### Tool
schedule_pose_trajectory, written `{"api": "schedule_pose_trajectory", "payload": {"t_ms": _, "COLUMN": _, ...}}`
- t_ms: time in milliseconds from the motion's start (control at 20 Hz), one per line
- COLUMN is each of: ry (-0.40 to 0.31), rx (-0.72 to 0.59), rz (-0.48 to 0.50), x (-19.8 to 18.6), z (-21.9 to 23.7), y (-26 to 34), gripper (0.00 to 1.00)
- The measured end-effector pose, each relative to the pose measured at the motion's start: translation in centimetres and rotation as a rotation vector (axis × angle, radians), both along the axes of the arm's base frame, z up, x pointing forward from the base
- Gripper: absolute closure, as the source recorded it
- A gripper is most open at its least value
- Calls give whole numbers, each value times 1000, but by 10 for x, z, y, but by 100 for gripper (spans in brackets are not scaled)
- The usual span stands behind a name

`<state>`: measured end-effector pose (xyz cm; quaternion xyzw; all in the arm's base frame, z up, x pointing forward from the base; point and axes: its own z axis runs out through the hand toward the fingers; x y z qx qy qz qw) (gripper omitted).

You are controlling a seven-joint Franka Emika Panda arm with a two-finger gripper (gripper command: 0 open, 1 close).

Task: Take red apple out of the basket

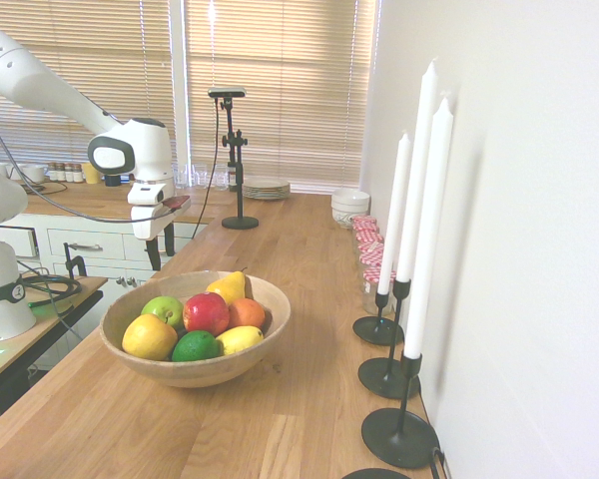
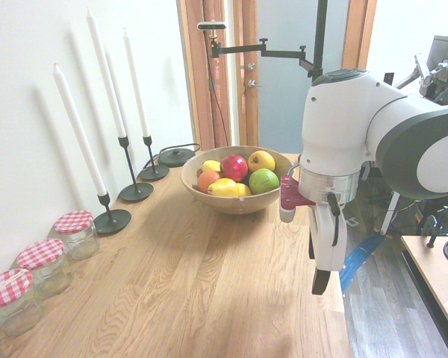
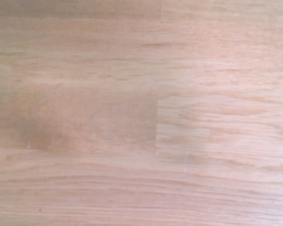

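The apple (image 1: 207,312) lies in the basket (image 1: 270,321) among other fruit, touching a green apple (image 1: 163,310) and an orange (image 1: 247,313); the gripper (image 1: 161,253) hangs above the bare counter (image 1: 299,399) well apart from the basket, pointing down, fingers spread and holding nothing; the second exterior view shows three jars (image 2: 41,267) by the wall, near the candles (image 2: 76,125); the wrist view shows only wood grain.
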<state>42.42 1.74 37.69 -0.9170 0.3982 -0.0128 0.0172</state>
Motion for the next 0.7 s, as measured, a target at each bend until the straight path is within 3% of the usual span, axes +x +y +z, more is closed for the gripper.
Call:
{"api": "schedule_pose_trajectory", "payload": {"t_ms": 250, "ry": -24, "rx": -6, "rz": 4, "x": 9, "z": 12, "y": -1, "gripper": 0}}
{"api": "schedule_pose_trajectory", "payload": {"t_ms": 700, "ry": -124, "rx": 8, "rz": -98, "x": 53, "z": 119, "y": -65, "gripper": 0}}
